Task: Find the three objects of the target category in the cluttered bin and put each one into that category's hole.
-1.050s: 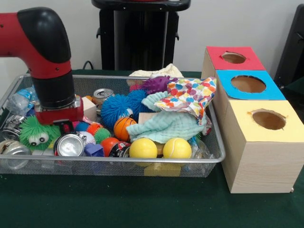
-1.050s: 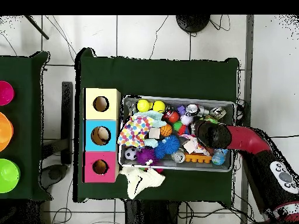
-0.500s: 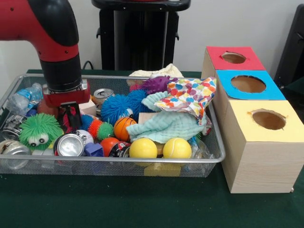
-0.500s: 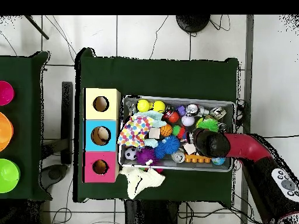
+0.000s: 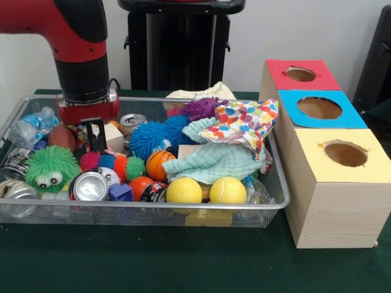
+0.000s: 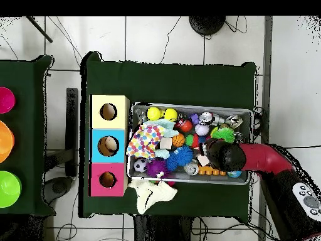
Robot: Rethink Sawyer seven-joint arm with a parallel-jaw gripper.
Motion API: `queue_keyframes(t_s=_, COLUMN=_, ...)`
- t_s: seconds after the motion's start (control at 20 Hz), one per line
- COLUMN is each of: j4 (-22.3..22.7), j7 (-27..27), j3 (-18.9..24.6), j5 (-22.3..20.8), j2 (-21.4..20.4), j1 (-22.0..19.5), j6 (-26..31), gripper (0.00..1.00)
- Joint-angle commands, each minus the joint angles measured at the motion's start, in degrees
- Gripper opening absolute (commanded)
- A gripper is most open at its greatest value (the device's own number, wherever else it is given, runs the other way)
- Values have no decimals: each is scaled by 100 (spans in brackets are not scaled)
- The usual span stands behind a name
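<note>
Covering the table [image 5: 183, 268] is a dark green cloth, with white floor tiles around it in the overhead view. A wire bin [image 5: 278, 183] crammed with balls, cans and cloths sits beside three boxes [image 5: 333, 183] topped red, blue and yellow. The gripper [image 5: 95, 135] hangs over the bin's clutter; whether it is parted or closed cannot be told. Which objects are targets is unclear.
</note>
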Motion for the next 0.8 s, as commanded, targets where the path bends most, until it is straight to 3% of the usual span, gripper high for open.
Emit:
queue_keyframes(t_s=0.05, j4=505, j7=-19, j3=-194, j5=271, j2=-462, j1=170, j6=883, gripper=0)
queue_keyframes(t_s=0.3, j4=623, j7=16, j3=-190, j5=416, j2=-727, j1=253, j6=1022, gripper=0)
queue_keyframes(t_s=0.5, j4=594, j7=322, j3=-135, j5=633, j2=-710, j1=586, j6=1094, gripper=0)
queue_keyframes(t_s=0.8, j4=640, j7=890, j3=-275, j5=840, j2=-557, j1=1117, j6=736, gripper=0)
